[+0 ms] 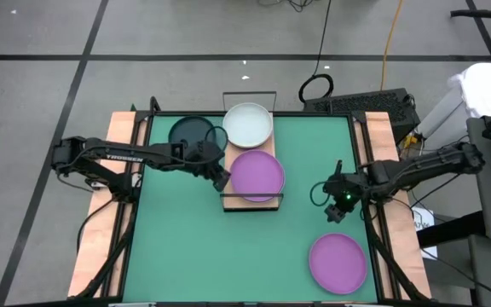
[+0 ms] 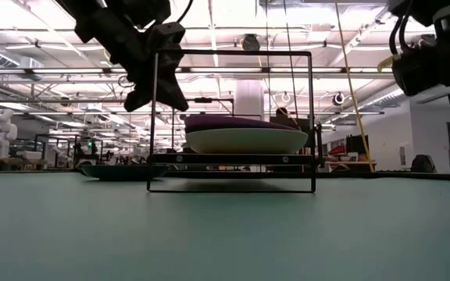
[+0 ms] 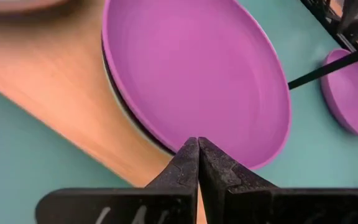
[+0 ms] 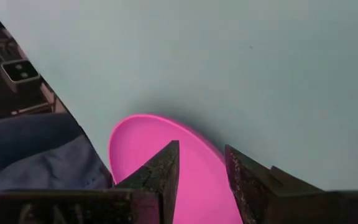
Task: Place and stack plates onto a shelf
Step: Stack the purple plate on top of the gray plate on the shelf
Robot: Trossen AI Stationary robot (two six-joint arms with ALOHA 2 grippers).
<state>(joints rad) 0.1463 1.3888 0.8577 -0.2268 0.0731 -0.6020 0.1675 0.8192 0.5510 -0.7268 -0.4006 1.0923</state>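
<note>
The shelf (image 1: pixel 231 158) runs front to back at the table's far middle. On its far end rests a whitish plate (image 1: pixel 247 124). A purple plate (image 1: pixel 257 176) tops a small stack (image 2: pixel 244 140) on its near end. A dark plate (image 1: pixel 193 132) lies on the mat left of the shelf. Another purple plate (image 1: pixel 337 263) lies flat at the near right. My left gripper (image 1: pixel 221 180) hangs shut just above the stack's left rim (image 3: pixel 166 140), apart from it. My right gripper (image 1: pixel 340 205) hovers open above the mat, on the far side of the near-right plate (image 4: pixel 145 146).
Wooden side rails (image 1: pixel 95 247) run along both sides of the table. The shelf's black wire end frames (image 2: pixel 233 55) stand upright. A white bin-like object (image 1: pixel 484 89) is beyond the right rail. Open green mat (image 1: pixel 203 256) stretches across the near left.
</note>
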